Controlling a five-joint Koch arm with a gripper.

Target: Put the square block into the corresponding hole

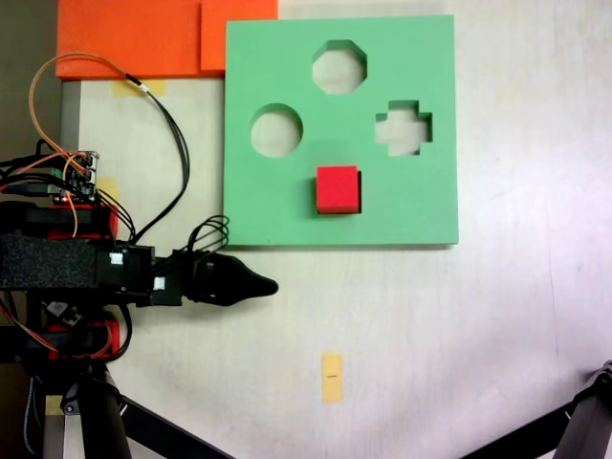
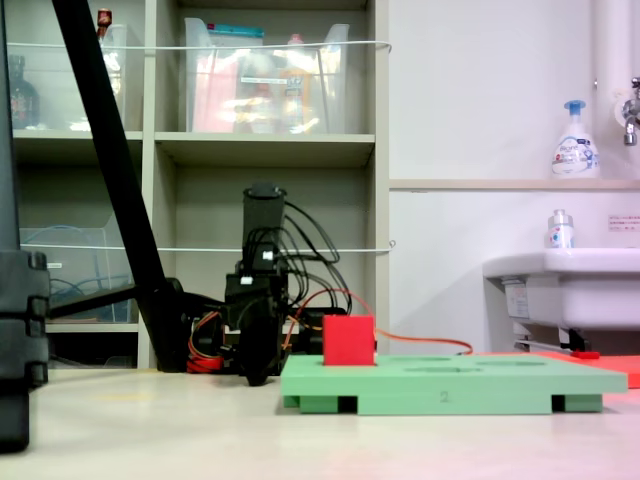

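Observation:
The square block (image 1: 338, 189), a small red cube, sits at the square hole (image 1: 360, 187) of the green foam board (image 1: 277, 206). A thin dark strip of the hole shows along the block's right side. In the low fixed view the block (image 2: 348, 341) stands upright above the board (image 2: 450, 385); how deep it sits I cannot tell. My gripper (image 1: 271, 285) is off the board, just below its lower left corner, tip pointing right, jaws together on nothing. Seen head-on, the gripper (image 2: 258, 372) hangs near the table, left of the board.
The board also has a round cut-out (image 1: 276, 131), an octagonal one (image 1: 339, 67) and a cross-shaped one (image 1: 404, 127). Orange foam sheets (image 1: 134, 38) lie at the top left. A yellow tape mark (image 1: 332, 377) is on the table. Cables (image 1: 167, 124) loop beside the arm; tripod legs (image 1: 100, 421) stand at the bottom.

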